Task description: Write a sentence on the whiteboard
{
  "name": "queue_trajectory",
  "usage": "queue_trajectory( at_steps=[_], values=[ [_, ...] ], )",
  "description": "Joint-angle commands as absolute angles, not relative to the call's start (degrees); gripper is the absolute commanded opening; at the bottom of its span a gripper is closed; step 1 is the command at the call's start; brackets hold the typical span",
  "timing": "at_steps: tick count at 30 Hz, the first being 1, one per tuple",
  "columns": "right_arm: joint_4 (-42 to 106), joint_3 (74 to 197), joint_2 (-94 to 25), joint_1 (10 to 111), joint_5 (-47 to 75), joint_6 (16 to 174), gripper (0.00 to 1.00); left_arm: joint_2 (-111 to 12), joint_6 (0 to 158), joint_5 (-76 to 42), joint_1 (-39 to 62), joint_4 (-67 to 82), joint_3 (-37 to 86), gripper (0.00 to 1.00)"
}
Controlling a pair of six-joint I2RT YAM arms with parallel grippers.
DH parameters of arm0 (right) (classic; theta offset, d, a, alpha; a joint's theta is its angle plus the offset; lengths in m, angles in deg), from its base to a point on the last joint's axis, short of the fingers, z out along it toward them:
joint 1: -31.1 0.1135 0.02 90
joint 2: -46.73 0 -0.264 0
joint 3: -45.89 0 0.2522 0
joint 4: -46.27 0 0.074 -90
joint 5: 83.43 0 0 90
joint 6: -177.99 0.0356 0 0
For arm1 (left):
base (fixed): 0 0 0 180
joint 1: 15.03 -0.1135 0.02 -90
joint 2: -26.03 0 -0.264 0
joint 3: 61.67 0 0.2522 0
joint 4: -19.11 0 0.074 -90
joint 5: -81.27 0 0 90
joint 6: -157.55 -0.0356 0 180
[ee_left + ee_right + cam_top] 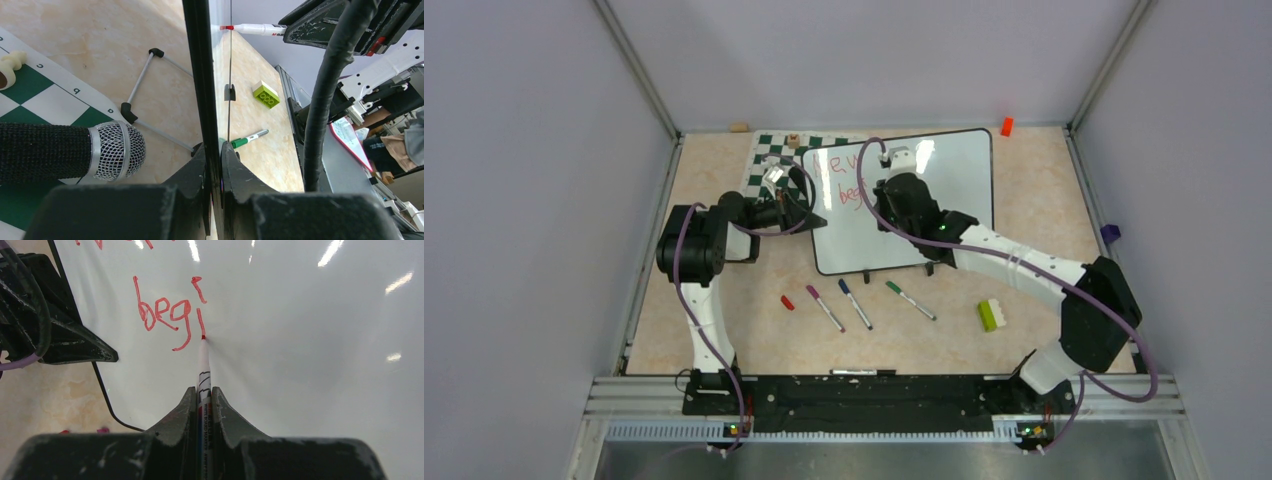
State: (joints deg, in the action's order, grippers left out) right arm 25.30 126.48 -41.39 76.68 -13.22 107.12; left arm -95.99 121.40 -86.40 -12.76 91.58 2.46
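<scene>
**Whiteboard** point(959, 175): propped up at a tilt on the counter point(724, 330), centre-rear, with a chess mat point(769, 150) just behind its left end.

**Sentence** point(162, 315): red and unfinished. The second line reads "begi"; the line above it is cut off in the right wrist view.

**Right fingers** point(184, 412): closed on a red marker point(202, 365). Its long axis runs straight out from the fingers to the board, and the tip touches at the foot of the "i". Bare board for the next letters lies to the right of the tip. This is the writing arm.

**Left fingers** point(235, 172): clamped on the board's left frame edge, probably to steady it.

**Loose on the counter, in front of the board:** three spare markers point(856, 303), a red cap point(787, 301), a green brick point(991, 314).

**Containers:** none seen.
</scene>
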Motion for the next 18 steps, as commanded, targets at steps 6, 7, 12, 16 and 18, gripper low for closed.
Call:
queue_trajectory(
  at_steps=[6, 7, 12, 16, 18],
  values=[
    [22.1, 131.4, -37.4, 75.8, -13.6, 106.8, 0.0, -96.2, 112.7, -86.9, -12.6, 98.2, 2.8, 0.0],
    [22.1, 131.4, -36.9, 75.8, -13.6, 107.0, 0.0, -96.2, 112.7, -86.9, -12.6, 98.2, 2.9, 0.0],
    [23.3, 130.0, -35.2, 75.8, -14.1, 107.2, 0.0, -96.0, 112.6, -86.8, -12.5, 98.2, 2.8, 0.0],
    [24.3, 130.0, -35.7, 75.7, -13.7, 107.3, 0.0, -95.7, 111.0, -86.7, -12.6, 98.1, 1.9, 0.0],
    [23.8, 131.0, -36.3, 75.7, -13.2, 107.5, 0.0, -95.1, 109.7, -85.9, -12.6, 98.1, 1.0, 0.0]
  ],
)
